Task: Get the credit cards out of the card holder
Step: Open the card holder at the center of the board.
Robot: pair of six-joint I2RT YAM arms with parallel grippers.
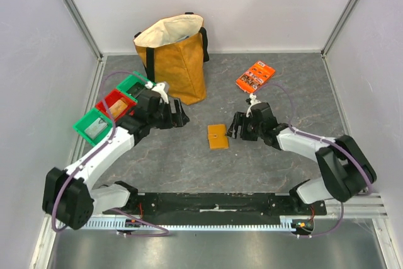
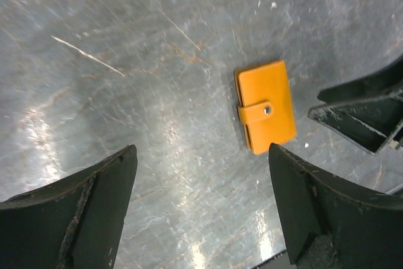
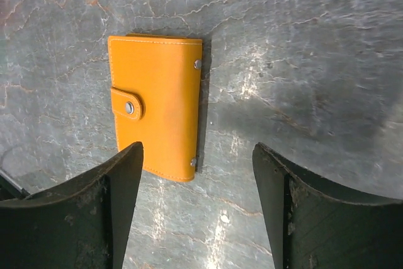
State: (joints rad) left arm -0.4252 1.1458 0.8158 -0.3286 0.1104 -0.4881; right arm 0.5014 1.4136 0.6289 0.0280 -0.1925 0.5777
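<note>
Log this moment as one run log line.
card holder: closed, flat on table | credit cards: none visible | left gripper: open, empty | right gripper: open, empty, near holder, not touching

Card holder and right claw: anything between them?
Nothing. In the top view only bare grey table separates the card holder from the right claw; the right wrist view agrees.

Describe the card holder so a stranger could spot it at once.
Start at the big mustard tote bag at the back of the table. Nearer the front, mid-table, lies the card holder: small, flat, plain tan-orange, shut with a snap strap, unlike the printed orange packet behind it.
</note>
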